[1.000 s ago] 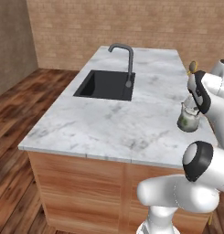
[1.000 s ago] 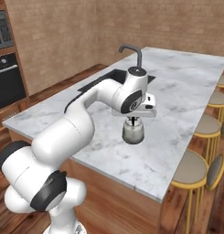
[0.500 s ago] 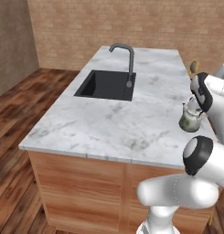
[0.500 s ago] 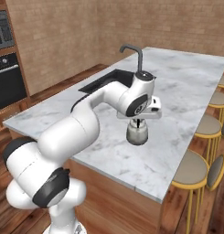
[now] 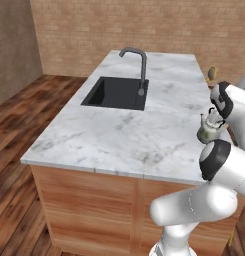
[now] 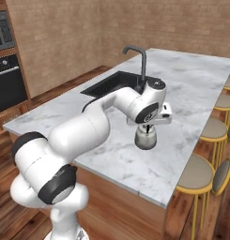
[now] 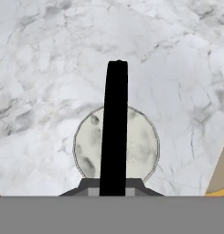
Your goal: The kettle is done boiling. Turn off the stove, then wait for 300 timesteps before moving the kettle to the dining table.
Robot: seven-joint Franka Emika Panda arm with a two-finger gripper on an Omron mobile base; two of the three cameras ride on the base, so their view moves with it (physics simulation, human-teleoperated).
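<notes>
the end effector (image 6: 148,125) is clenched on the kettle's (image 6: 145,138) black wire handle (image 7: 114,132), kettle over the marble bench (image 6: 191,89) near its stool-side edge, on the near side of the sink (image 5: 117,93).

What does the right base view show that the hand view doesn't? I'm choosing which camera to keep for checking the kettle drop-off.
Right base view alone: the black sink, the faucet, the oven, and the arm with the gripper shut on the kettle's handle. Hand view alone: the kettle from straight above, its black handle crossing the round lid. Both: the kettle and the dining table marble under it.
</notes>
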